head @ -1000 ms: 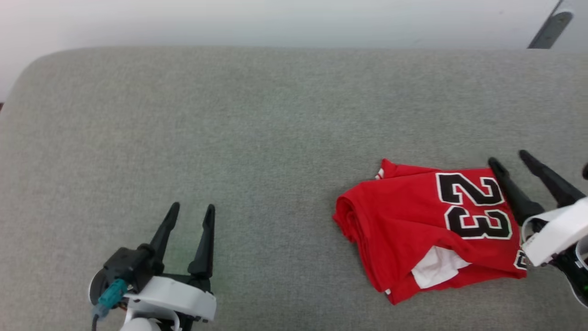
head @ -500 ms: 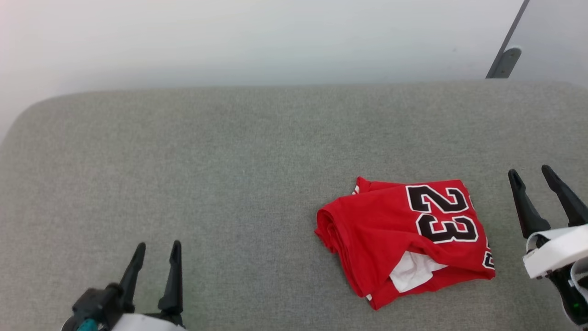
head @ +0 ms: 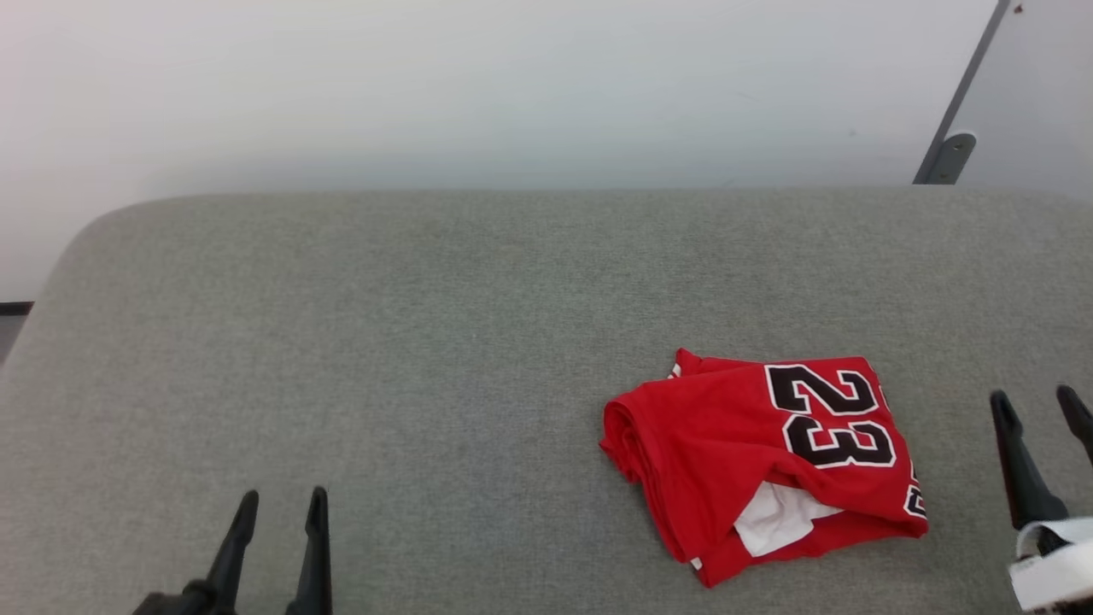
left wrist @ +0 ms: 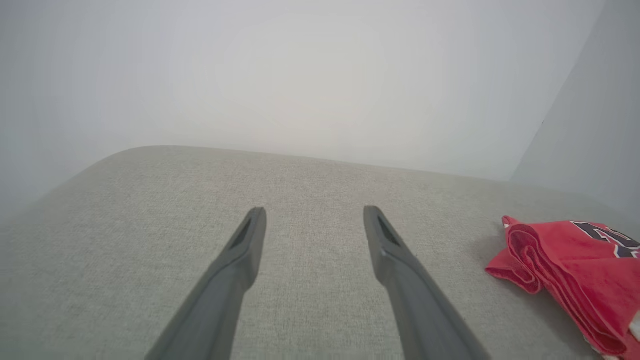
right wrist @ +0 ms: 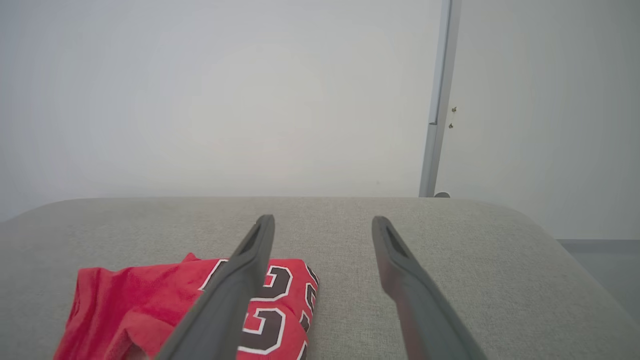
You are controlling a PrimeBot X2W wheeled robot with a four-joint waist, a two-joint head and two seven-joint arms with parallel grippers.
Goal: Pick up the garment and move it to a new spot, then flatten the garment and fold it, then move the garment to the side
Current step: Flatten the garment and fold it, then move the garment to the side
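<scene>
The garment (head: pixel 751 453) lies folded into a compact red bundle on the grey cushioned surface (head: pixel 427 342), right of centre, with a black "23" on top and a bit of white sleeve peeking from its near edge. The garment (left wrist: pixel 575 270) appears at the right edge of the left wrist view, and the garment (right wrist: pixel 140 310) at the lower left of the right wrist view. My left gripper (head: pixel 282 500) stands open near the bottom left, far from the garment. My right gripper (head: pixel 1037 401) is open at the right edge, a short gap to the right of the garment, holding nothing.
A pale wall (head: pixel 512 85) rises behind the surface. A grey vertical post (head: pixel 952 145) stands at the back right. The surface has a rounded far-left corner (head: pixel 94 231) and a rounded right end (right wrist: pixel 530 225).
The head camera has tilted up, so the wall fills more of the frame. Both grippers have drawn back toward the near edge; the right one has left the garment's right side. The garment lies still.
</scene>
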